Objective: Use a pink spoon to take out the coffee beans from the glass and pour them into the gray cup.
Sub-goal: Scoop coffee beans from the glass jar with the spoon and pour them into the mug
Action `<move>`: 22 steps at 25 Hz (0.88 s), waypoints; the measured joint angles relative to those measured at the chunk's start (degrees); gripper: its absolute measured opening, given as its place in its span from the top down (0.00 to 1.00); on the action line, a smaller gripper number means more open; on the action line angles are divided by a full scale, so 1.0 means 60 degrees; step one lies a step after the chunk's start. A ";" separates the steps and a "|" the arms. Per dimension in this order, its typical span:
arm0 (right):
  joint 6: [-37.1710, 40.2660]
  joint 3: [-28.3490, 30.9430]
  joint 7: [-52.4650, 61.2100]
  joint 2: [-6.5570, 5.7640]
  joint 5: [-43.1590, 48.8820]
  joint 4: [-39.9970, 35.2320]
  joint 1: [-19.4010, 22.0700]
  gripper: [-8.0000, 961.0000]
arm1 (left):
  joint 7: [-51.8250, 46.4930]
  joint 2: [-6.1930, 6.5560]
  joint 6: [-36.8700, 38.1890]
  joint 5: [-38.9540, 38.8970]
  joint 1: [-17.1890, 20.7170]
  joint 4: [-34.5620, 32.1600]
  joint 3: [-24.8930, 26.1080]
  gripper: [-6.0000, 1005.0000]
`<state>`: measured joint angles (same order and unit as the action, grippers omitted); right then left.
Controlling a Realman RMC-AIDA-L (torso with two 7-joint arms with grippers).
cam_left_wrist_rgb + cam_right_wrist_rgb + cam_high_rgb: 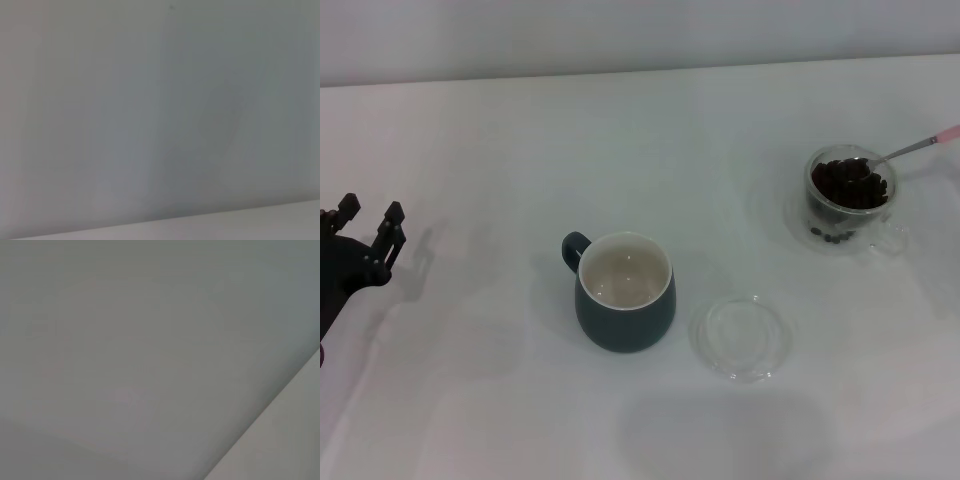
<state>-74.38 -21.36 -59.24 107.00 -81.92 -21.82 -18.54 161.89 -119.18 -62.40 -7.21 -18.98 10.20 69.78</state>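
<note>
A: Spoon placement, head view?
B: The pink spoon (903, 150) sat in the glass (845, 200) of coffee beans (848, 185), upper right; the gray cup (625, 290) centre, empty.
A: Grippers?
B: Left gripper (368, 215) apart, far left; right unseen. Wrist views blank. Scooping seemed unstarted; lifting the held spoon comes next.

- The gray cup (625, 293): glazed ceramic, smooth, with a soft sheen on its dark blue-gray outside and a glossy cream inside.
- The glass (846, 200): clear, smooth, double-walled glass.
- The coffee beans (850, 185): dark, slightly shiny.
- The pink spoon (905, 150): shiny metal neck, pale pink handle of smooth finish.
- The glass saucer (741, 336): flat, clear, glossy glass.
- The table (470, 400): white, smooth, matt.
- The left gripper (368, 222): black, matt, hard-looking parts.
</note>
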 joint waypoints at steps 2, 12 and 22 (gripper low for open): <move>0.0005 0.0002 0.0116 -0.0013 0.0001 0.0007 0.0000 0.85 | 0.0000 0.0000 -0.0001 0.0000 -0.0010 0.0000 0.0000 0.48; -0.0497 -0.0038 0.0394 0.0160 0.0002 0.0021 -0.0082 0.85 | 0.0000 0.0013 -0.0001 0.0000 -0.0056 -0.0010 0.0000 0.48; -0.0892 -0.0290 0.0385 0.0489 0.0098 -0.0064 -0.0264 0.84 | 0.0000 0.0011 -0.0001 0.0012 -0.0059 -0.0031 0.0001 0.48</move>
<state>-79.73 -23.11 -56.94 109.93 -81.33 -22.21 -20.13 161.90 -119.12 -62.40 -7.13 -19.34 10.02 69.79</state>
